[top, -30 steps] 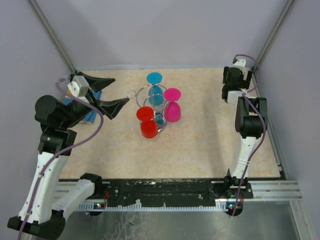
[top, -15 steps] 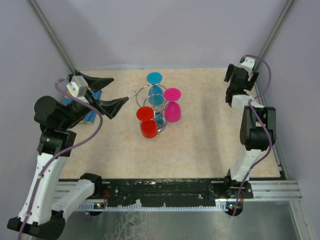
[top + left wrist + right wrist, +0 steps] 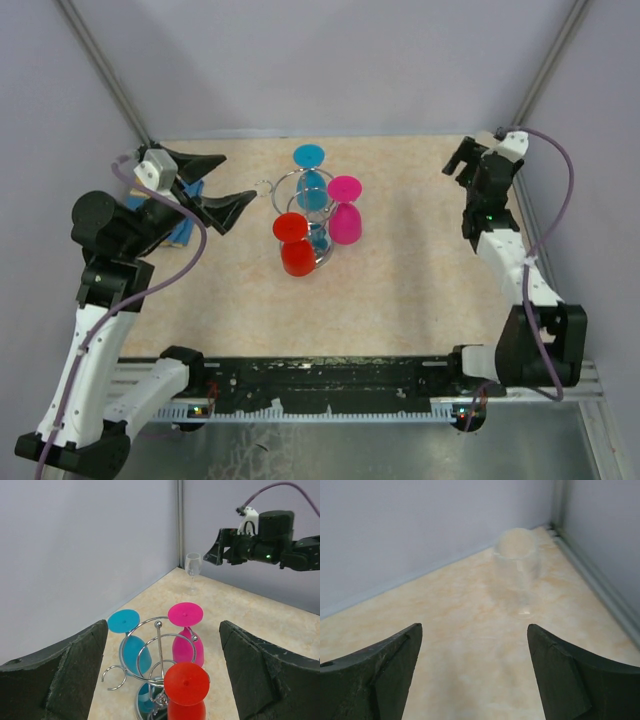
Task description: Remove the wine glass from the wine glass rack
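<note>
The chrome wine glass rack [image 3: 316, 212] stands mid-table. A blue [image 3: 312, 192], a pink [image 3: 347, 224] and a red wine glass [image 3: 297, 257] hang on it upside down. In the left wrist view the rack [image 3: 159, 652] lies ahead with the blue [image 3: 131, 647], pink [image 3: 188, 647] and red glass [image 3: 186, 682]. My left gripper [image 3: 243, 177] is open and empty, raised just left of the rack, one empty ring loop [image 3: 114, 676] nearest it. My right gripper [image 3: 475, 627] is open and empty at the far right, facing a clear wine glass [image 3: 517, 555] that stands upright in the corner.
The clear glass also shows in the left wrist view [image 3: 193, 566], beside the right arm [image 3: 265, 542]. A blue object [image 3: 185, 232] lies under the left arm. Grey walls and metal frame posts close the back and sides.
The right arm has drawn back and up, its elbow dropping toward the near right, and its wrist has shifted slightly right. The left gripper has barely moved. The glasses and rack stay put.
</note>
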